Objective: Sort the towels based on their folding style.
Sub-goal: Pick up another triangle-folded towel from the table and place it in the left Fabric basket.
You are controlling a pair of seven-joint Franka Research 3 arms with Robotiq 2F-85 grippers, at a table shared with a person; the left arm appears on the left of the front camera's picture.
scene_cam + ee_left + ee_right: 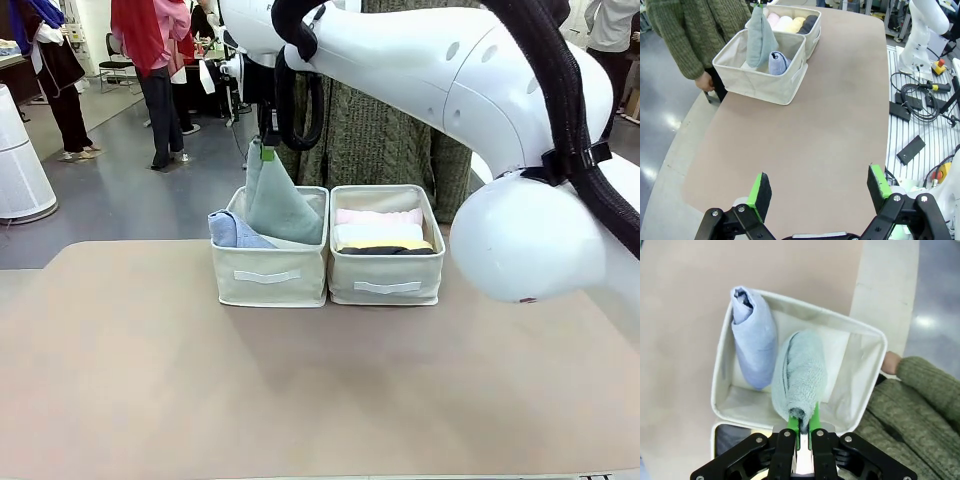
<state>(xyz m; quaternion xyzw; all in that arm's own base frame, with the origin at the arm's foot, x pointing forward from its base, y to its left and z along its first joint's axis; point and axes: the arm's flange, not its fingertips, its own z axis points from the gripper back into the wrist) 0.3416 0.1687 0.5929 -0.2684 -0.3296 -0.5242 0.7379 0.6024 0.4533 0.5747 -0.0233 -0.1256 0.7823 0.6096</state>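
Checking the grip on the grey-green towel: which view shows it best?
The right wrist view: close up, the right tool pinches the grey-green towel at its tip. The front view shows it side-on, lower end inside the bin; the left wrist view, small and distant.

- The table (300, 390) has a plain tan-brown top with rounded corners. In the left wrist view a paler rim runs along its edge.
- Two cream fabric bins stand directly on it, toward the far side where the person stands.
- The left bin (268, 278) and the right bin (386, 285) sit side by side with their inner walls touching.
- Each bin shows a flat strap handle on its near wall.
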